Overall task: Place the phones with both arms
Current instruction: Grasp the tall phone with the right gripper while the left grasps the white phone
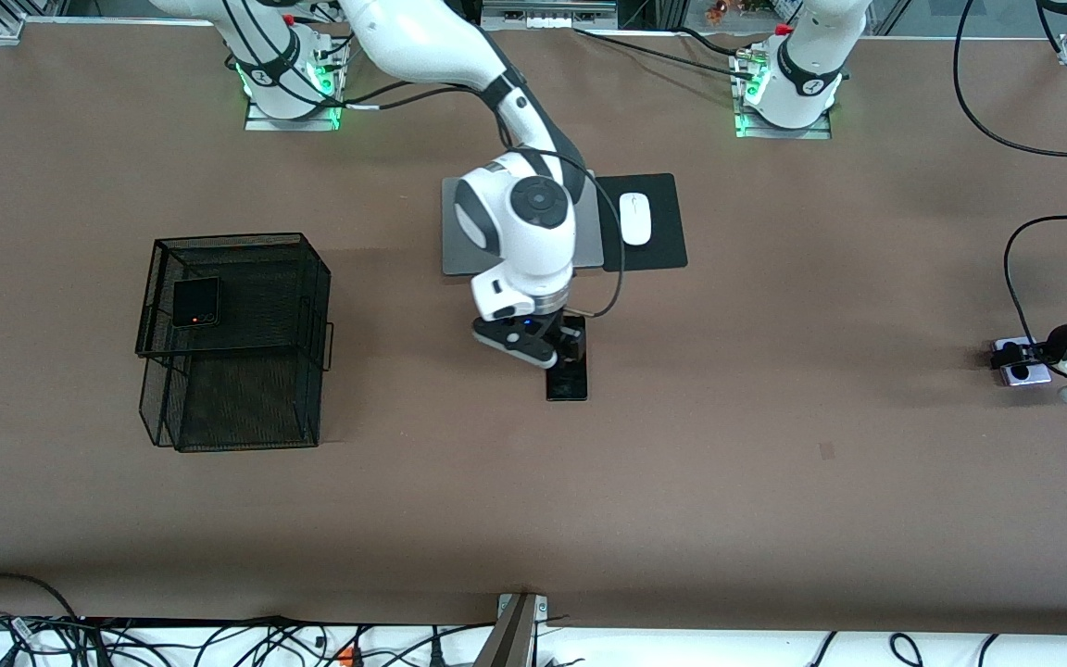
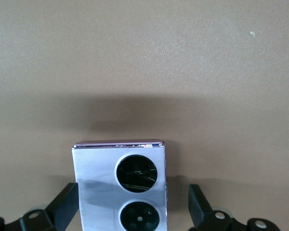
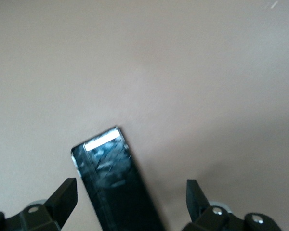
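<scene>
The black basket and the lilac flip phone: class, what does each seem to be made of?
The black basket looks like dark-coated wire mesh: the table shows through its fine grid. The lilac flip phone, between the open left gripper fingers, appears to be glossy glass or polished plastic, since its face mirrors light.

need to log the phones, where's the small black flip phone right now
In the front view the small black flip phone lies on the top tier of the black mesh basket, toward the right arm's end of the table, apart from both grippers.
</scene>
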### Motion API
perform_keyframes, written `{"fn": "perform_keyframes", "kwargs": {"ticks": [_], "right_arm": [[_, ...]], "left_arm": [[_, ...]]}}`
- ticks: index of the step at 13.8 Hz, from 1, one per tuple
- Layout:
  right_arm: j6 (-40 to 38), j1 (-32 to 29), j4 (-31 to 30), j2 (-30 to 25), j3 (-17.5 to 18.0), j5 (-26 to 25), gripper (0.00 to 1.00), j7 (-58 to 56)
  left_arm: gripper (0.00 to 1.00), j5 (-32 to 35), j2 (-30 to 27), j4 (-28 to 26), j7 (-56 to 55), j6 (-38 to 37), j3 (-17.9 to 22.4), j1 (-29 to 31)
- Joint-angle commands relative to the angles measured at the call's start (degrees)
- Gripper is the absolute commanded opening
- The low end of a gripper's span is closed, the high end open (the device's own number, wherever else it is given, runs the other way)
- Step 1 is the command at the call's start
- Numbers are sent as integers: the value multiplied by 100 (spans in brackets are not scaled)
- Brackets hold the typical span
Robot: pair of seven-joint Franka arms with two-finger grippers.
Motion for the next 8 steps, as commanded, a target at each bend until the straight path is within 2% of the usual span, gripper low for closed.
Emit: {"fn": "perform_keyframes", "kwargs": {"ticks": [1, 3, 6, 8], "right_arm": [[84, 53, 556, 543, -127, -270, 100, 380], [251, 124, 706, 772, -119, -588, 100, 635], [471, 282, 716, 905, -92, -650, 100, 584], [690, 308, 707, 1019, -75, -947, 100, 374]], "left_arm": [[100, 149, -16, -4, 200, 66, -54, 96], [100, 149, -16, -4, 218, 66, -54, 131], [100, 149, 63, -4, 218, 179, -54, 157], [100, 149, 63, -4, 227, 189, -54, 166]]}}
